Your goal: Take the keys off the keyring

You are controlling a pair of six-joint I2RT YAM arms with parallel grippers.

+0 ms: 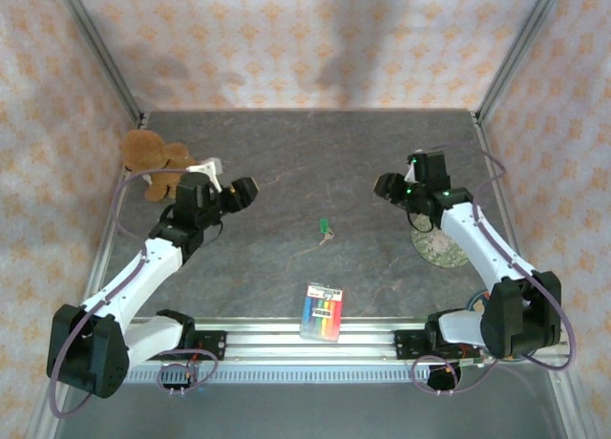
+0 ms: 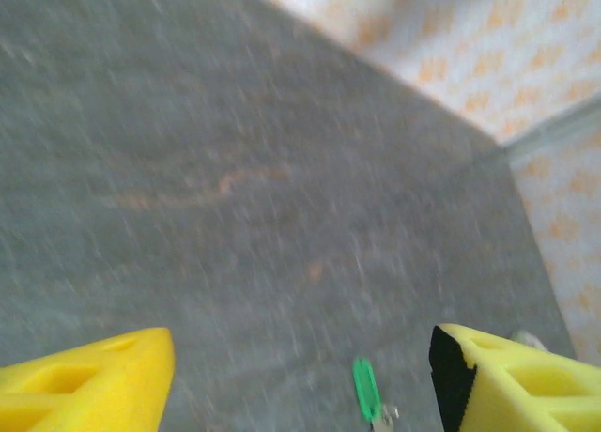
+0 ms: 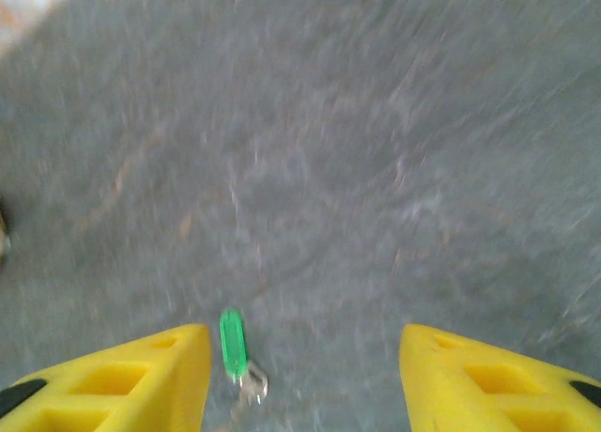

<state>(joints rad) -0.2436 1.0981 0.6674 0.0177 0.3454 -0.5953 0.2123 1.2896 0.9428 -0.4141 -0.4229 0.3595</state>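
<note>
Keys are lying mid-tabletop, between the arms, just far of the striped pack. Left fingers and right fingers are standing fairly wide, holding nothing, both pointing at the keys, probably lining up a two-sided grab.

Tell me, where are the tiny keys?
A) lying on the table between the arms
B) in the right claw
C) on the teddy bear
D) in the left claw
A: the keys lie on the grey table, apart from the left gripper and the right gripper, both open and empty.
</note>
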